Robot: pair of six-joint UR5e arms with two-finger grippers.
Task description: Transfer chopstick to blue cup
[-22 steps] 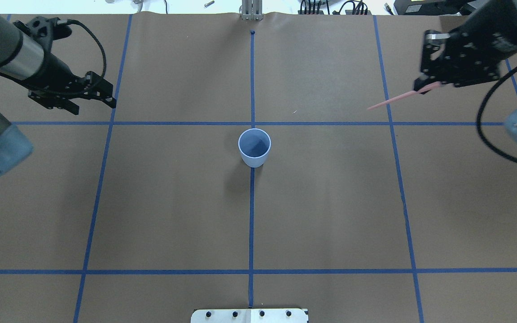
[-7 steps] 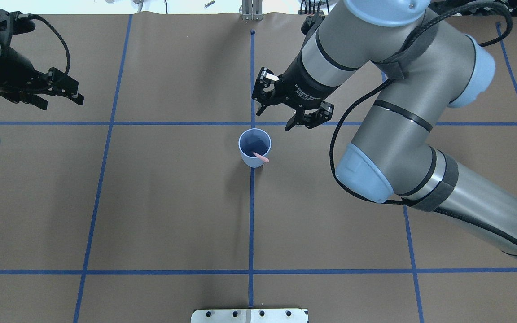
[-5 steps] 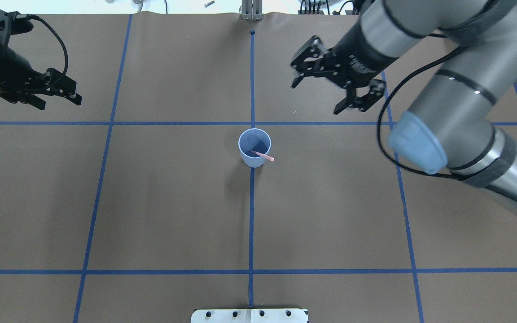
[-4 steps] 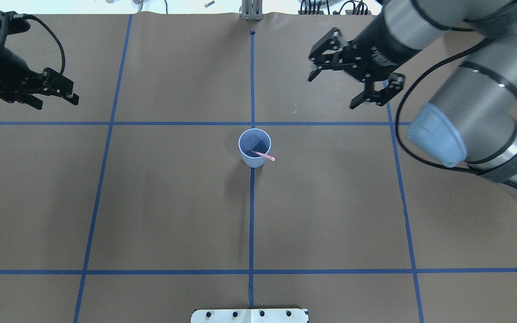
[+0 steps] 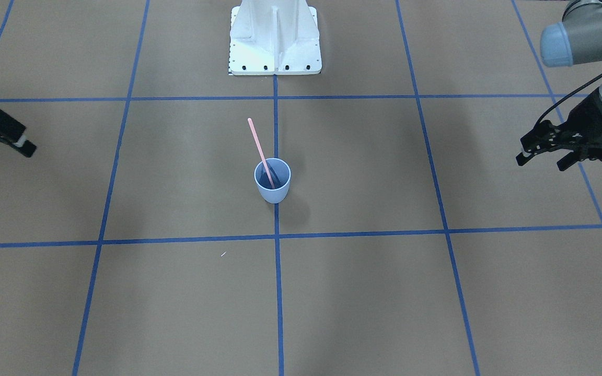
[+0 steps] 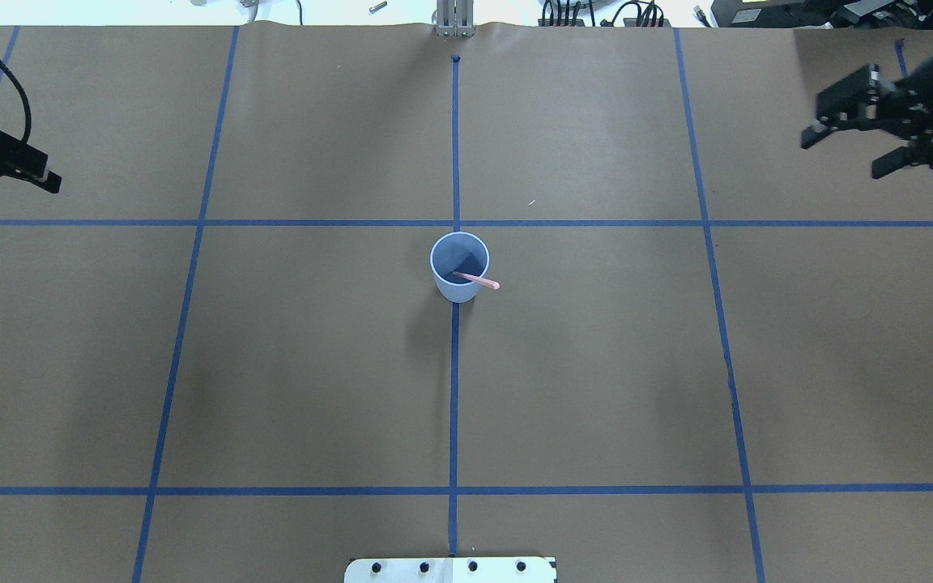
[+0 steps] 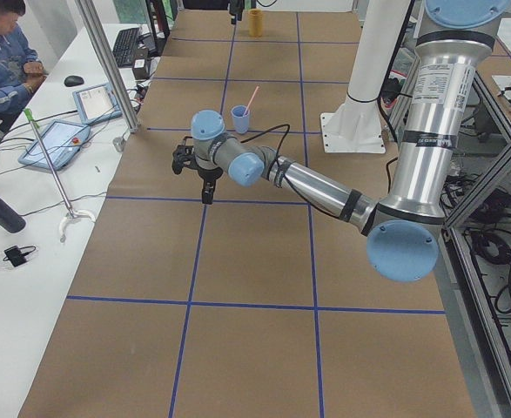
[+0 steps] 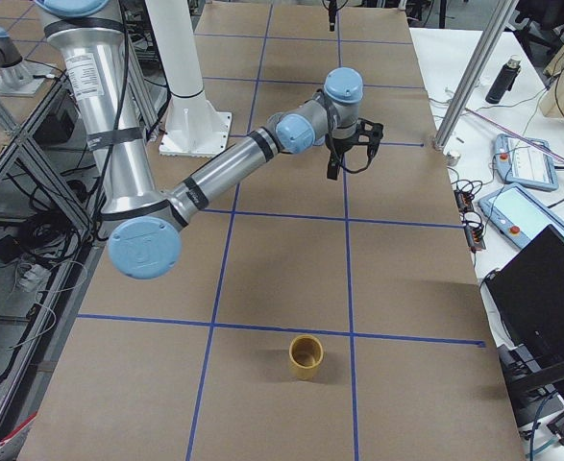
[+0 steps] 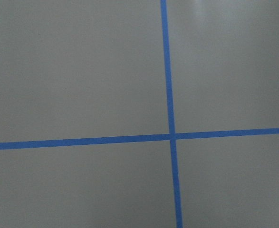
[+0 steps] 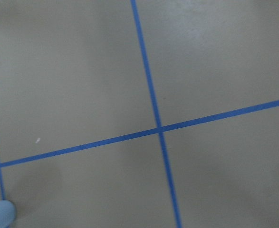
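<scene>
The pale blue cup [image 6: 459, 267] stands upright at the table's middle, on the centre tape line. One pale pink chopstick [image 6: 479, 281] rests in it, its upper end leaning over the rim; from the front the chopstick [image 5: 259, 146] rises out of the cup [image 5: 272, 181] toward the robot. My right gripper [image 6: 843, 158] hangs open and empty far to the cup's right. My left gripper [image 6: 19, 186] is open and empty at the far left edge. Across the table the left gripper [image 5: 540, 163] and right gripper [image 5: 7, 151] both show spread fingers. Both wrist views hold brown paper and tape, the right one also part of the pale blue cup.
Brown paper with a grid of blue tape lines [image 6: 453, 389] covers the table. The white robot base plate [image 5: 275, 52] sits at the robot's edge. A yellow-brown cup [image 8: 306, 356] stands near the table's end on my right. An operator [image 7: 3, 52] sits beside the side bench.
The right gripper let the chopstick go into the cup, opened, then pulled back to the far right. The left arm drew further left. The chopstick tipped slightly over the rim.
</scene>
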